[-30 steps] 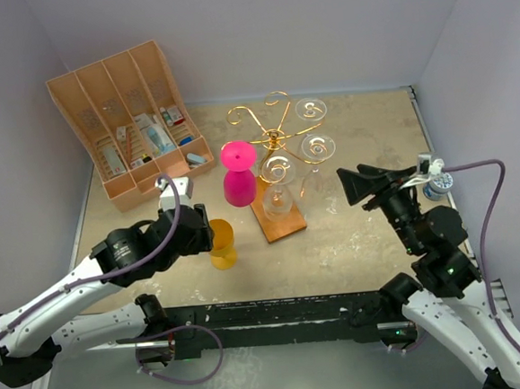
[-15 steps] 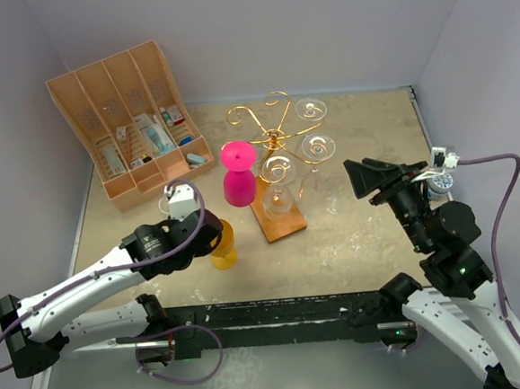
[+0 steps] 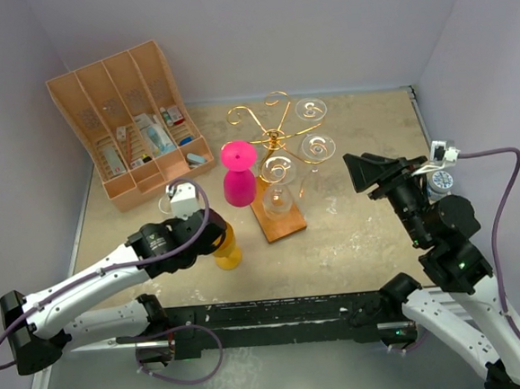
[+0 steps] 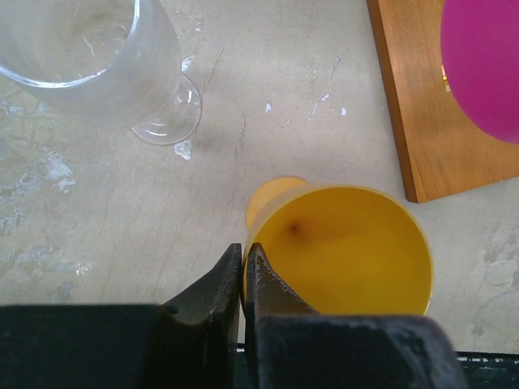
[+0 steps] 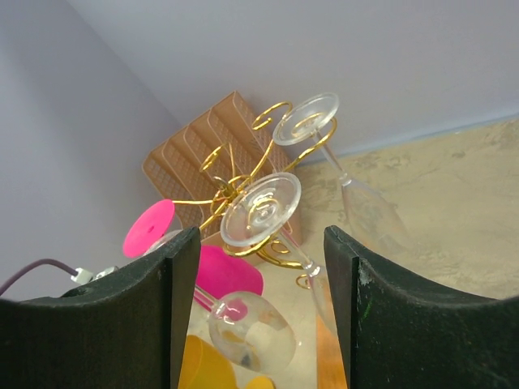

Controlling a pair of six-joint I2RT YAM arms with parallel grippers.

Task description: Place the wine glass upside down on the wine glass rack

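The tan wooden organiser box [image 3: 99, 99] stands tilted at the far left corner of the bench [image 3: 372, 240]. It has four long compartments with slatted walls. Small printed packets and cartons [image 3: 152, 135] lie in the lower ends of them, too small to read.

The wine glass rack [image 3: 272, 138], thin gold wire curled into scrolls around a central post, rises from a rectangular brown wooden base [image 3: 285, 224]. A glossy pink glass [image 3: 238, 185] hangs foot-up on its left side. Three clear glasses [image 3: 317, 147] also hang upside down, their round feet caught in the scrolls.

The yellow wine glass [image 4: 340, 251] stands on the bench mouth up, just beside the near left corner of the base and not on the rack. It is smooth, opaque and round-mouthed, and its foot shows just beyond the bowl in the left wrist view.

The left hand [image 4: 243, 251] is pinched tight on the near rim of this glass, one dark finger outside the bowl and the other inside.

A tall clear stemmed glass [image 4: 89, 49] stands upright on the mottled stone-look bench, beyond that hand and apart from the yellow one.

The right hand [image 5: 259, 235] hangs in the air to the right of the rack. Its two flat black fingers are spread wide and hold nothing.
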